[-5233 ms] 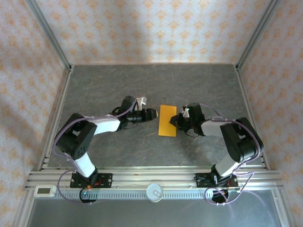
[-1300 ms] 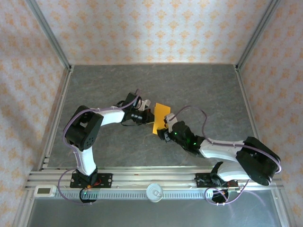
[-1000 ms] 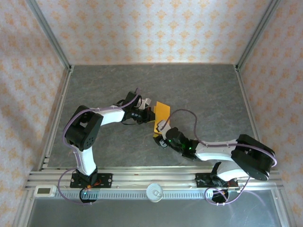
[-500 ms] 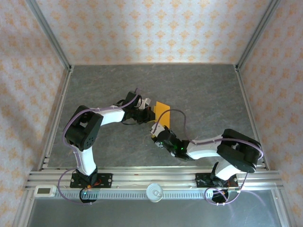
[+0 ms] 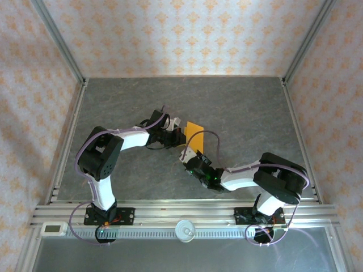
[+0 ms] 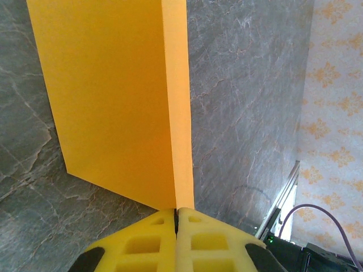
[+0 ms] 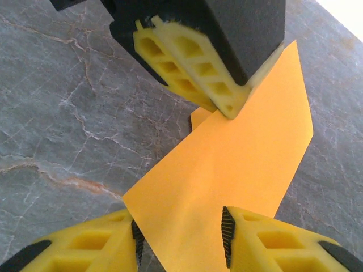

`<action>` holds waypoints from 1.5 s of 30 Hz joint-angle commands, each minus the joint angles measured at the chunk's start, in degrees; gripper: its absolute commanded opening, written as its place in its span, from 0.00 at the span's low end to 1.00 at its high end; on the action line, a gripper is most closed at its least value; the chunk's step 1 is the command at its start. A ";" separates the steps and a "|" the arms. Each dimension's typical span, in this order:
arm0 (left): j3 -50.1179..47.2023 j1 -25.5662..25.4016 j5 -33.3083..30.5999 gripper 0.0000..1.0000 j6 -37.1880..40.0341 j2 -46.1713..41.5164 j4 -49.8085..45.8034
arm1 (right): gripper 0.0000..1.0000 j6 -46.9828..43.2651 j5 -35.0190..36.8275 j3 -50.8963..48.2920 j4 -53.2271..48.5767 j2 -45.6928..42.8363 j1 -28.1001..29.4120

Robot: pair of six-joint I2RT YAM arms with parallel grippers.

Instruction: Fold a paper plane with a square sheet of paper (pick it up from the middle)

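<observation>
Pinching the near corner of the square sheet of paper (image 7: 238,153) is judged to be the step in hand for the right gripper (image 7: 180,241). Its jaws are seen standing apart in the right wrist view, with the orange corner hanging between the two yellow fingers (image 7: 108,238) and not yet clamped; nothing is held by it. A good grip is best made by closing squarely across the corner, so that both layers are caught together and the thin paper is not creased at a slant. The closing should be slow, since a push from one finger alone could bend the sheet aside.

Just beyond, the sheet is held off the grey table (image 5: 244,107), sloping up from the right gripper towards the left gripper (image 6: 176,218). A straight fold line is seen along it in the left wrist view.

At the far end, the left gripper is closed tight on the sheet, its pads pressed together on the end of that fold. This hold should not be loosened until the right side is secure, and no pull should be applied between the two arms, or the paper could tear or slip.
</observation>
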 commanded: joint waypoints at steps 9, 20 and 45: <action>0.38 0.64 -0.06 0.02 0.26 0.00 0.44 | 0.33 0.65 2.08 -2.03 2.66 -3.38 0.38; 0.35 0.60 -0.32 0.02 0.35 0.00 0.22 | 0.23 0.58 1.32 -1.42 2.76 -3.29 0.43; 0.55 0.65 -0.33 0.02 0.62 0.28 -0.11 | 0.19 0.58 -0.17 -0.89 3.39 -2.36 0.40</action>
